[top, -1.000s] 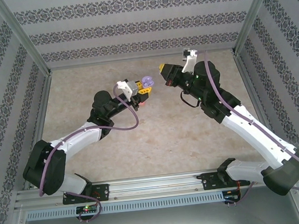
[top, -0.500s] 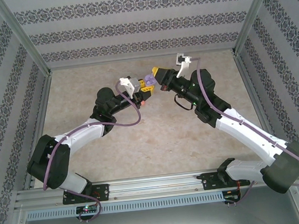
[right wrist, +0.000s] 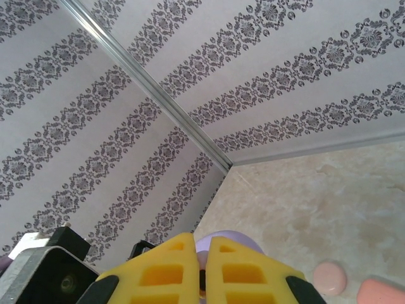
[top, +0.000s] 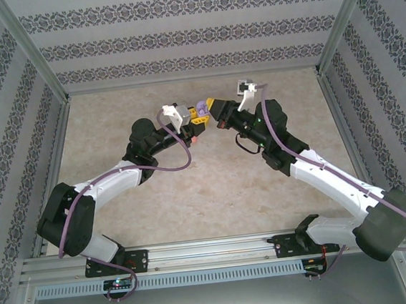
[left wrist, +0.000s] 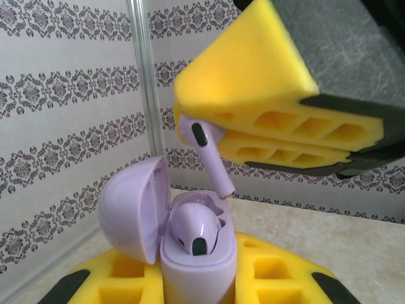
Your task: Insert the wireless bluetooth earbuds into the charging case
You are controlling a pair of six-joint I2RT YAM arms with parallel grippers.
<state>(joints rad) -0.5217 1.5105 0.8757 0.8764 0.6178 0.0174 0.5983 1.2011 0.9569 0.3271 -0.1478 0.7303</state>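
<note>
Purple earbud [left wrist: 205,155], upper centre of the left wrist view, its stem slanting down-right over the open charging case [left wrist: 190,266] just below. My right gripper [left wrist: 199,120] is clamped on it; my left gripper [left wrist: 199,285] clamps the case.

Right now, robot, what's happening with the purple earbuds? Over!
Left gripper shut on open purple case, one bud seated. Right gripper shut on second purple bud, stem down, above case. Pink things on table, out of the way.
</note>
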